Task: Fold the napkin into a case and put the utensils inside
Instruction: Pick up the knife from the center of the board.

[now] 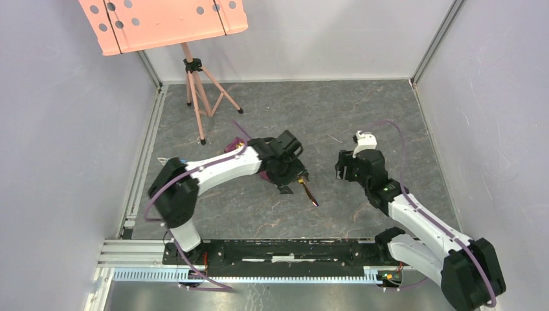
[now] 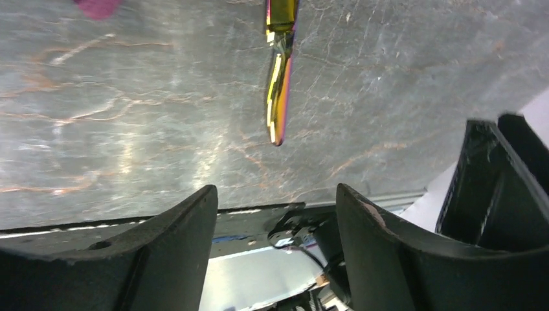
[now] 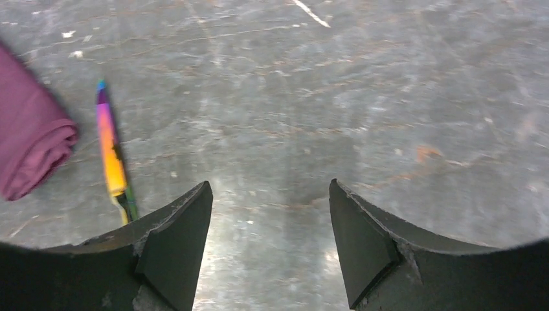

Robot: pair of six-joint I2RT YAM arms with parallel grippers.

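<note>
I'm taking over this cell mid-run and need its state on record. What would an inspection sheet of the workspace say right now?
Surface: grey marbled table, scuffed and scratched.
Job's things: purple napkin bunched in folds, mostly hidden under the left arm in the top view; rainbow knife lying flat on the table beside it, outside the cloth; spoon not seen.
Clutter: nothing seen.
Grippers: left gripper open and empty, near the knife; right gripper open and empty.
Cables: purple cables run along both arms.
Surroundings: pink stand on a tripod at the far left; pale walls.
</note>
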